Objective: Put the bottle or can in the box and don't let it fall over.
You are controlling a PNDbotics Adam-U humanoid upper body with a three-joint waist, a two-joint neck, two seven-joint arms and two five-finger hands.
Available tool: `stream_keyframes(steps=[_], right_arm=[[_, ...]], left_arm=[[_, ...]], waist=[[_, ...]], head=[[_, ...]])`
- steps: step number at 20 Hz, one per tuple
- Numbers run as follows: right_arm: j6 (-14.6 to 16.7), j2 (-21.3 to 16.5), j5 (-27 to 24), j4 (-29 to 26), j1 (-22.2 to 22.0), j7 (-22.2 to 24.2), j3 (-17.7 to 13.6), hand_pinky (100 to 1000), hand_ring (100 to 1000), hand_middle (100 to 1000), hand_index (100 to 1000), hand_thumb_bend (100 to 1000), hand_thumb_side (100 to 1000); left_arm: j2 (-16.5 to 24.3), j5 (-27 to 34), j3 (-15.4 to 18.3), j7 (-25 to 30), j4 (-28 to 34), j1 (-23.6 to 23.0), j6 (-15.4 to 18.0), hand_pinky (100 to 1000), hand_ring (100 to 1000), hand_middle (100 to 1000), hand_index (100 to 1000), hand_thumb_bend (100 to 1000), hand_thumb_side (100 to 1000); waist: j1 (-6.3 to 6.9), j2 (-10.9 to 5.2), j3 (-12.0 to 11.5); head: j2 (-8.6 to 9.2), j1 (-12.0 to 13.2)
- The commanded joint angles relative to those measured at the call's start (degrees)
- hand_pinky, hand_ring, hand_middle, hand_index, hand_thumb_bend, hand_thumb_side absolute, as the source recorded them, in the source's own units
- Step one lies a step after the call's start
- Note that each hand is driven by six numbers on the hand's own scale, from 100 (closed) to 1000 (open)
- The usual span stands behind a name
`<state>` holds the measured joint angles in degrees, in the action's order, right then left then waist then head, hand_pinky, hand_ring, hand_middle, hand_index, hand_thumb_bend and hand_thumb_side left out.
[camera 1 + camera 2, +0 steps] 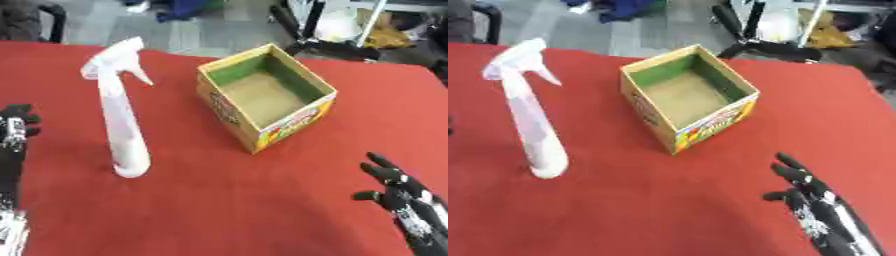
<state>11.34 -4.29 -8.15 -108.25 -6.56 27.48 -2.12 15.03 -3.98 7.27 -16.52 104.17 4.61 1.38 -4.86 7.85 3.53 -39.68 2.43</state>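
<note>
White spray bottle (122, 115) upright on the red desk (227, 200), left of the open box (265, 95), not touching it. My left robot hand (16, 131) sits left of the bottle, well apart, fingers relaxed. My right robot hand (404, 192), fingers spread, is below-right of the box.

Bottle: a white spray bottle (122, 115) was seen upright near the table's (262, 210) left edge.
Box: an open cardboard box (265, 97) was found empty, toward the far edge.
</note>
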Motion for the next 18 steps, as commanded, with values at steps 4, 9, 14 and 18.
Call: stream_keyframes(steps=[4, 9, 14, 18], right_arm=[[0.32, -0.78, 0.13, -0.65, 0.26, -0.03, -0.47, 697, 1000, 1000, 811, 100, 513], [0.37, -1.13, 0.38, -0.58, 0.06, -0.24, -0.64, 697, 1000, 1000, 811, 100, 513], [0.4, -1.74, 0.57, -0.46, -0.14, -0.28, -0.65, 696, 1000, 1000, 811, 100, 514], [0.3, -2.26, 0.72, -0.3, -0.31, -0.1, -0.39, 696, 1000, 1000, 811, 100, 513]], left_arm=[[2.62, -0.19, 0.47, 0.32, 2.03, 0.43, 0.23, 706, 733, 531, 718, 100, 766], [14.52, -0.03, 0.6, 1.38, 8.18, 0.5, 0.65, 710, 736, 552, 738, 100, 694], [33.46, 1.12, -0.25, 6.09, 10.36, 3.99, 3.91, 736, 765, 605, 788, 100, 649], [45.87, 4.38, -2.73, 13.05, 10.42, 8.58, 3.41, 738, 764, 612, 799, 100, 659]], waist=[[0.42, -0.71, 0.3], [0.88, -0.88, 0.47], [1.64, -1.4, 0.89], [2.37, -1.73, 1.36]], head=[[0.71, -0.08], [0.83, -0.47], [0.92, -1.03], [0.77, -0.85]])
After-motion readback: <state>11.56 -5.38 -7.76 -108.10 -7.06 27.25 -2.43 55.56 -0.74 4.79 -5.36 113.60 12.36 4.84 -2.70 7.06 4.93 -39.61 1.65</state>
